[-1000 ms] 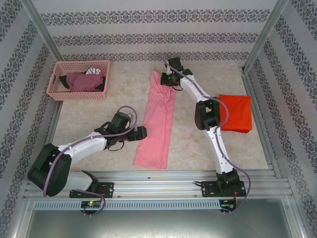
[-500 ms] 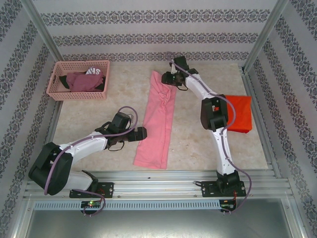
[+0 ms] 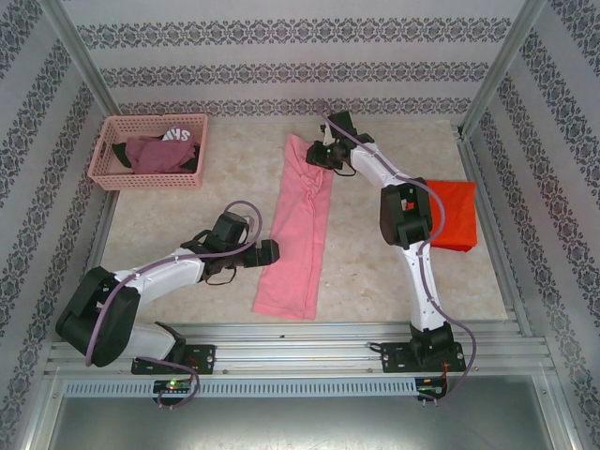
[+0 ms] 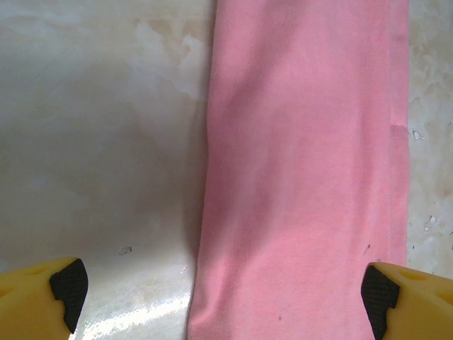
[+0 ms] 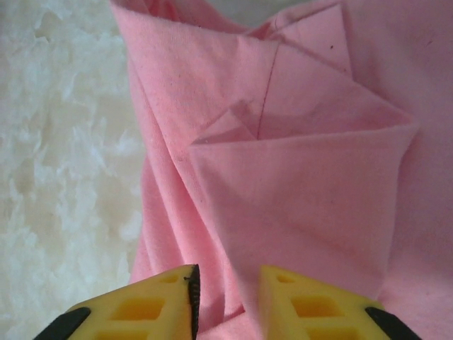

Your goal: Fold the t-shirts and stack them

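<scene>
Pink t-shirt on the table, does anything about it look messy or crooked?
Yes: the salmon-pink cotton t-shirt lies mostly as a flat long strip, but its far end, by the right claw, is bunched into crooked, overlapping folds.

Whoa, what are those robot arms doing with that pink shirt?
They are folding t-shirts. The pink t-shirt lies on the table, already folded into a long strip. The right fingers are down at its bunched-up far end, nearly closed. The left fingers are spread wide open over the near half. The orange-red t-shirt lies folded off to the right.
</scene>
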`<state>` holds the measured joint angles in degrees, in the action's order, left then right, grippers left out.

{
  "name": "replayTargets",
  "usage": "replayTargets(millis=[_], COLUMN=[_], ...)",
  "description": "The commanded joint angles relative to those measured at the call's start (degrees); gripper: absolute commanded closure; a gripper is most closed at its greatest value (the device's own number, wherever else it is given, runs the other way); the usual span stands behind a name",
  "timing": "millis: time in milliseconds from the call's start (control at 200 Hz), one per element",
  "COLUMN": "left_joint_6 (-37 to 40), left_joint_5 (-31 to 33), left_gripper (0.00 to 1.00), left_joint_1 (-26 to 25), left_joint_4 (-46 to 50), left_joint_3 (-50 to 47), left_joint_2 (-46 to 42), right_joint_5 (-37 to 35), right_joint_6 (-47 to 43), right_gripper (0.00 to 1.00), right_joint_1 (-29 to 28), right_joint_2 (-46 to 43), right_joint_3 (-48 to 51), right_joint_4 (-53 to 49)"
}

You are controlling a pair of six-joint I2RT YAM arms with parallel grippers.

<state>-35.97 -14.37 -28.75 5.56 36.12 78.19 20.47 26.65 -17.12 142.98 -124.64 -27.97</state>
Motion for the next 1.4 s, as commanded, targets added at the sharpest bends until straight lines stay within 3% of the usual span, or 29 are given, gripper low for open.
replayTargets(millis=[0, 210, 505, 734, 919, 1219, 1399], left_joint_6=[0.8, 0.6, 0.2, 1.5, 1.4, 1.4, 0.5], left_joint_5=[-0.1, 0.5, 1.4, 2.9, 2.6, 3.8, 6.1], left_gripper=[0.00, 0.00, 0.00, 0.00, 0.00, 0.00, 0.00], left_joint_1=[0.7, 0.7, 0.7, 0.9, 1.1, 1.2, 1.2], left_joint_4=[-1.2, -1.9, -2.3, -0.4, -1.2, 0.4, 1.3], left_joint_3=[1.0, 0.8, 0.8, 0.5, 0.6, 0.3, -1.4], left_joint_2=[-0.1, -0.6, -1.3, -2.9, -2.8, -4.7, -7.6], right_joint_5=[1.8, -2.5, -15.3, -14.0, -12.7, -11.4, -14.3], right_joint_6=[-0.8, -2.9, -1.2, 3.1, 6.1, 3.9, -2.2], right_gripper=[0.67, 0.61, 0.61, 0.61, 0.62, 0.62, 0.56], right_joint_1=[-0.5, -1.3, -11.4, -19.5, -19.1, -11.7, -11.3], right_joint_2=[-2.7, -14.8, -31.4, -37.3, -34.9, -28.6, -32.8], right_joint_3=[3.1, 18.4, 46.4, 58.8, 61.9, 55.6, 56.2], right_joint_4=[-0.2, 6.1, 17.7, 21.2, 23.3, 21.2, 25.0])
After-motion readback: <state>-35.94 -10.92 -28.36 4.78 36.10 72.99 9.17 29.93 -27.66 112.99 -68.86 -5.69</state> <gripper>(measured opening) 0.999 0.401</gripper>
